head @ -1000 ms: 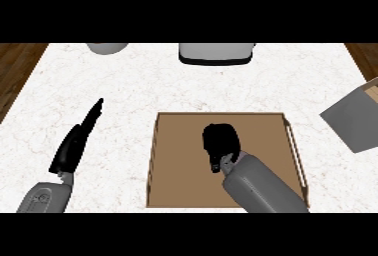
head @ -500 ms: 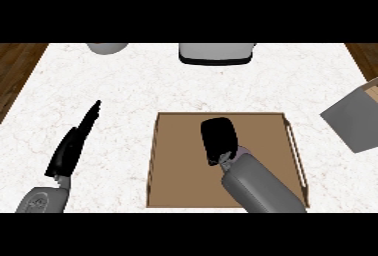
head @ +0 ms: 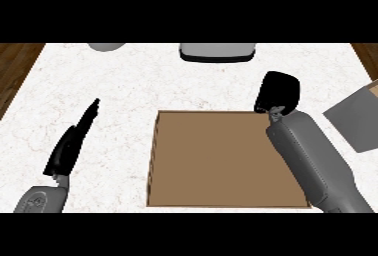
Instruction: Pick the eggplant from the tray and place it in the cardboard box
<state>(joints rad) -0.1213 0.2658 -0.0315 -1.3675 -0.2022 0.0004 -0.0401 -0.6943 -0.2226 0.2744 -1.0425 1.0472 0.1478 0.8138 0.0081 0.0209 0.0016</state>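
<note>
The brown tray [head: 221, 160] lies in the middle of the white counter, and its floor shows bare. My right hand [head: 277, 93] hangs just past the tray's far right corner, fingers curled into a dark lump. The eggplant itself does not show; the hand hides it. The cardboard box [head: 356, 122] looks grey and sits at the right edge, cut off by the view, a short way right of that hand. My left hand [head: 71, 145] rests open on the counter left of the tray, fingers straight and pointing away.
A grey, dark-rimmed container [head: 218, 51] stands at the counter's far edge in the middle. A grey bowl [head: 107, 46] sits at the far left. Dark wood shows beyond the counter's left and right edges.
My right hand has moved from over the tray's middle to the far right, beyond the tray's corner and closer to the box. The left hand has stayed put.
</note>
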